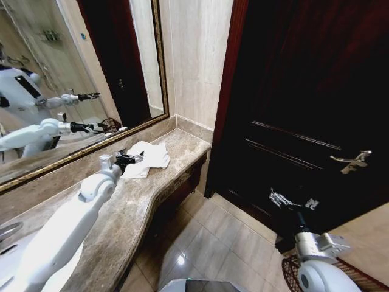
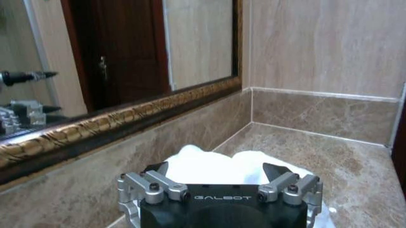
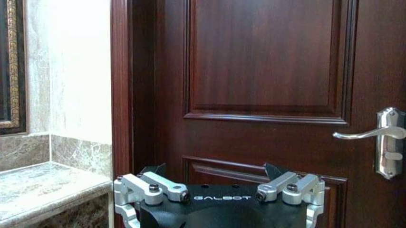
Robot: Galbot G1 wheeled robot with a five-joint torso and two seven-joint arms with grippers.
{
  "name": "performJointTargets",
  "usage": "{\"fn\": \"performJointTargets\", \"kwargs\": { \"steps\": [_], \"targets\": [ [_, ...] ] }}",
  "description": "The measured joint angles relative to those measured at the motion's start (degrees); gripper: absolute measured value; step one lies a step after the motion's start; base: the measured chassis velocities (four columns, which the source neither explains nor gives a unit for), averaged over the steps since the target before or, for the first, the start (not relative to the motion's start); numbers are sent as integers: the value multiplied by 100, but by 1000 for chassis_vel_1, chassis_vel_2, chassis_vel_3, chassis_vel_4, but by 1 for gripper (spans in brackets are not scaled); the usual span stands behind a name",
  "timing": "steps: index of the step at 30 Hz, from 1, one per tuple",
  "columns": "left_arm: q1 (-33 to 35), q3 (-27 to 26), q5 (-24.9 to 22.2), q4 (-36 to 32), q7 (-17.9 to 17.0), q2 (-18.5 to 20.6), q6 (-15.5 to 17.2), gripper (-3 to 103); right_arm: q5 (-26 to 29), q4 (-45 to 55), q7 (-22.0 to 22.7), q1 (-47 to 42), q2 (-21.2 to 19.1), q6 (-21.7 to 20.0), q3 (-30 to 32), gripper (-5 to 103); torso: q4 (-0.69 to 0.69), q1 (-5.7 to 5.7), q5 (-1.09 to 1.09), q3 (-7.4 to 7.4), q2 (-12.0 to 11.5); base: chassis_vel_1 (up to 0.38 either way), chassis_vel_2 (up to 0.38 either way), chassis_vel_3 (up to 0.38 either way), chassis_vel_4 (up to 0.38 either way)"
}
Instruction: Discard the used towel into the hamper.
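Observation:
The used white towel (image 1: 153, 156) lies crumpled on the marble counter (image 1: 140, 204) near its far end, by the wall corner. My left gripper (image 1: 130, 159) reaches along the counter to the towel's near edge. In the left wrist view this gripper (image 2: 214, 169) stands open, with the towel (image 2: 209, 161) just beyond and below its fingertips. My right gripper (image 1: 290, 199) hangs in front of the dark door, open and holding nothing, as the right wrist view (image 3: 215, 169) also shows. Part of the dark wire hamper (image 1: 290, 271) shows on the floor at the lower right, behind my right arm.
A gold-framed mirror (image 1: 61, 79) runs along the wall behind the counter. The dark wooden door (image 1: 304, 91) with a silver lever handle (image 1: 352, 161) stands to the right. A sink rim (image 1: 9, 234) sits at the counter's near left. Tiled floor (image 1: 213, 243) lies between counter and door.

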Motion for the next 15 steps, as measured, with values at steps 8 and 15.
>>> {"fn": "performJointTargets", "kwargs": {
  "steps": [8,15],
  "targets": [
    [-659,591,-231,487,-328,-93,345,100,2,-57,-1,-20,11,59,34,100,0,0,1,0,0,0,0,0,0],
    [-1253,1058,-237,941,-404,-88,835,100,10,-94,-50,-73,29,142,117,100,0,0,2,0,0,0,0,0,0]
  ]
}}
